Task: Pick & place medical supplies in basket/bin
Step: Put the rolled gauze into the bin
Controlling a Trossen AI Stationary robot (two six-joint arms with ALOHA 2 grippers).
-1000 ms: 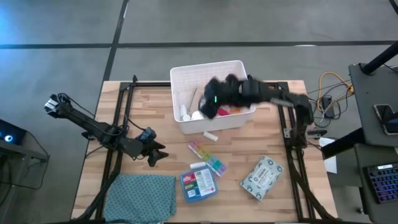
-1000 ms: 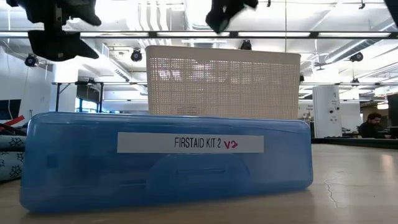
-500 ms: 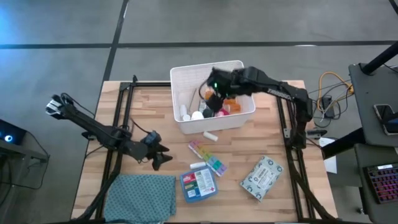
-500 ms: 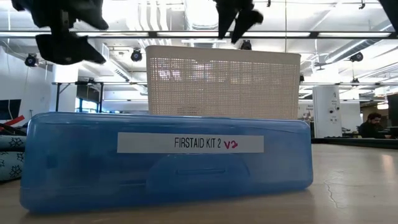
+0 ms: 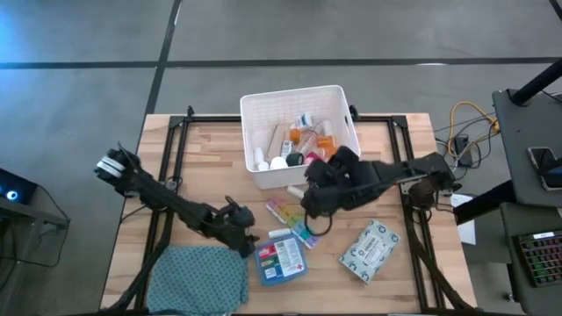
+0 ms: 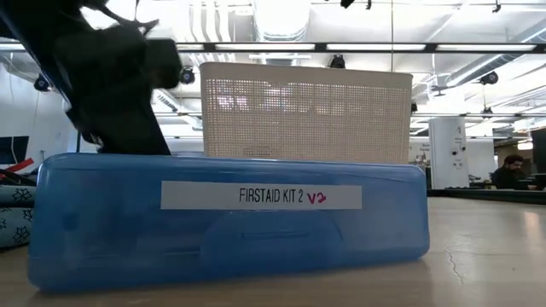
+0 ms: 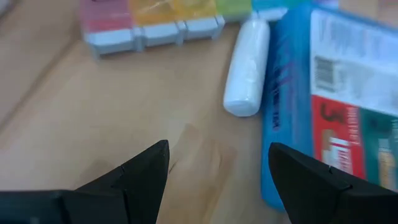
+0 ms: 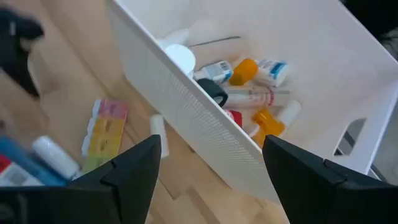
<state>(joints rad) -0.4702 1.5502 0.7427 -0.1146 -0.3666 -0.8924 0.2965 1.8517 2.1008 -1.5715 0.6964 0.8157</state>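
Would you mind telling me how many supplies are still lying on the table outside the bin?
5: white tube beside the bin, pill organiser, small tube, first-aid box, wipes pack. The arms may hide others.

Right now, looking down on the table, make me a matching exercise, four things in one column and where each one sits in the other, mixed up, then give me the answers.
Things:
1. first-aid box
2. wipes pack
3. teal cloth
4. orange containers

Places:
A. inside the white bin
B. near-left corner of the table
C. just right of the left claw
D. near-right part of the table, right of the pill organiser

Pairs: 1-C, 2-D, 3-B, 4-A

The right claw hovers open by the pill organiser.
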